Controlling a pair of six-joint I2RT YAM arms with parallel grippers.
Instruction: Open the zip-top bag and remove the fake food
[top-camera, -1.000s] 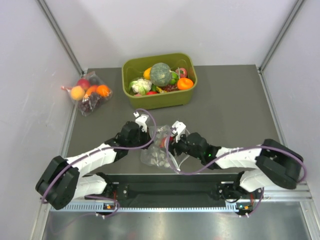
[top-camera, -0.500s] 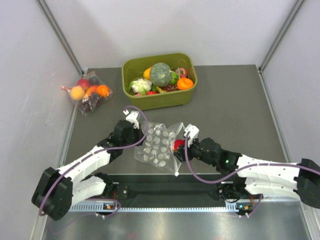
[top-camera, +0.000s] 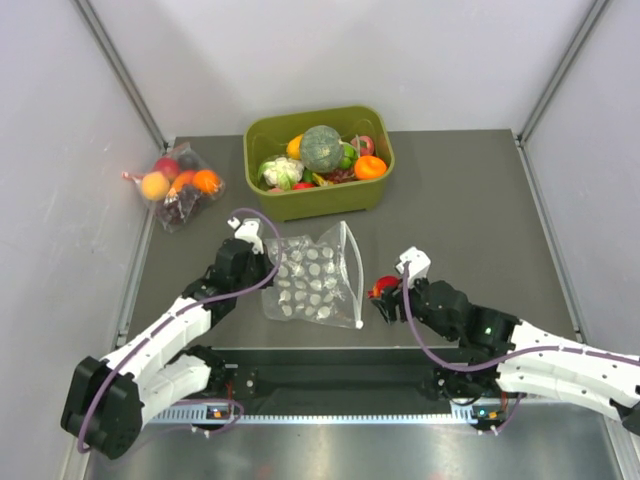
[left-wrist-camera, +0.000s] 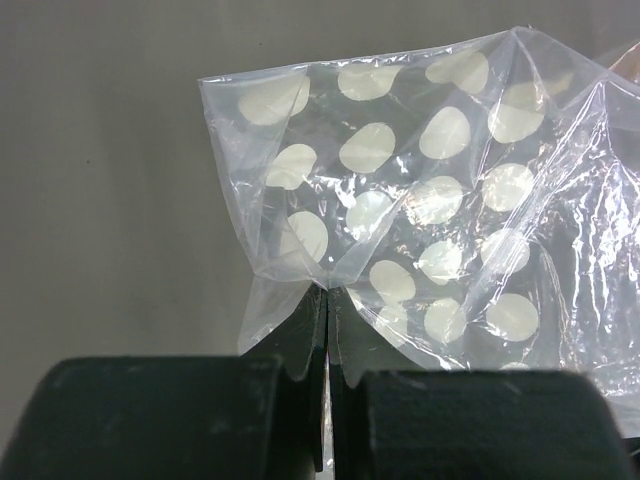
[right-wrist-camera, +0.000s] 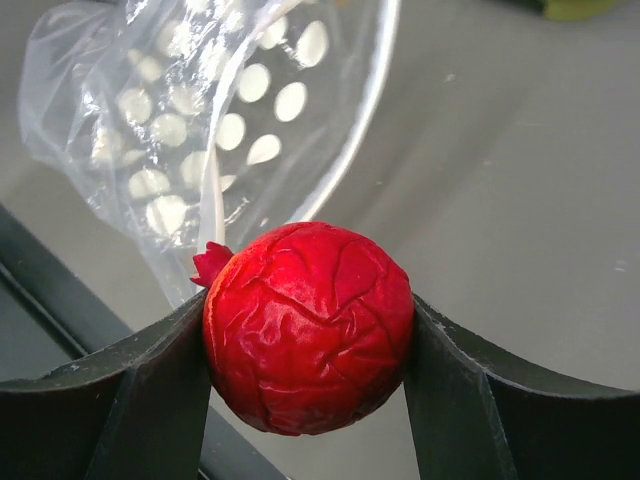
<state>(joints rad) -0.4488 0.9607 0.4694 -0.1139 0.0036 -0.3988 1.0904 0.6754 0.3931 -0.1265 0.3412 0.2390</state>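
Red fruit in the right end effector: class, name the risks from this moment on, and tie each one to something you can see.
1. The red fruit is round and gripped only at its two sides by the right end effector; it might slip out and roll across the table.
2. The left end effector pinches just a thin fold at the edge of the zip-top bag; the slick film could pull free.

No writing, label, brand or number is readable anywhere; the bag (left-wrist-camera: 430, 200) pinched in the left gripper (left-wrist-camera: 327, 300) bears only plain white dots.
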